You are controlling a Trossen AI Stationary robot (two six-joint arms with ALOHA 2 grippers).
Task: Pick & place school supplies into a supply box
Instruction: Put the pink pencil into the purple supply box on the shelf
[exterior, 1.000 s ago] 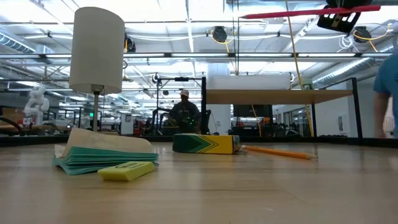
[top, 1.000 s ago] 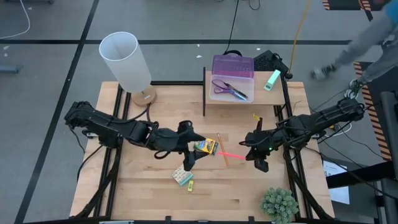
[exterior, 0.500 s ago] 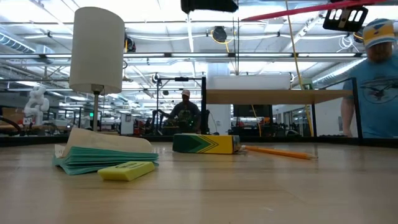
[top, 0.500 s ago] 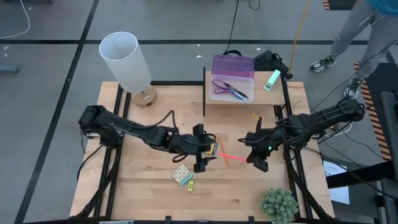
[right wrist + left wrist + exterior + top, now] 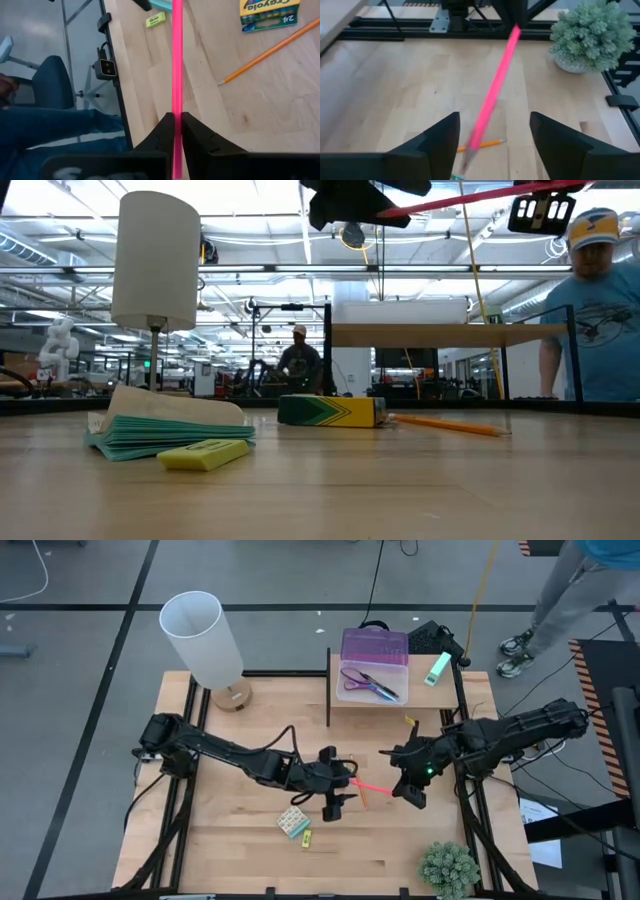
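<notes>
At the back of the table the supply box (image 5: 374, 666) sat on a raised shelf, its purple lid tipped back, with the scissors (image 5: 368, 683) lying inside it. Above mid-table the right gripper (image 5: 404, 784) pinched the pink pen (image 5: 371, 787) at one end, fingers pressed together on it, the pen held level with its long axis running across the table toward the left arm. The left gripper (image 5: 338, 802) hung at the pen's free end with fingers spread wide, the pen lying between them untouched. Half a second earlier that gripper had been over the crayon box (image 5: 331, 411); it had since slid toward the right arm, while the right arm had barely shifted. On the wood lay the crayon box, the orange pencil (image 5: 447, 425), the pad of paper notes and the yellow eraser (image 5: 306, 837).
</notes>
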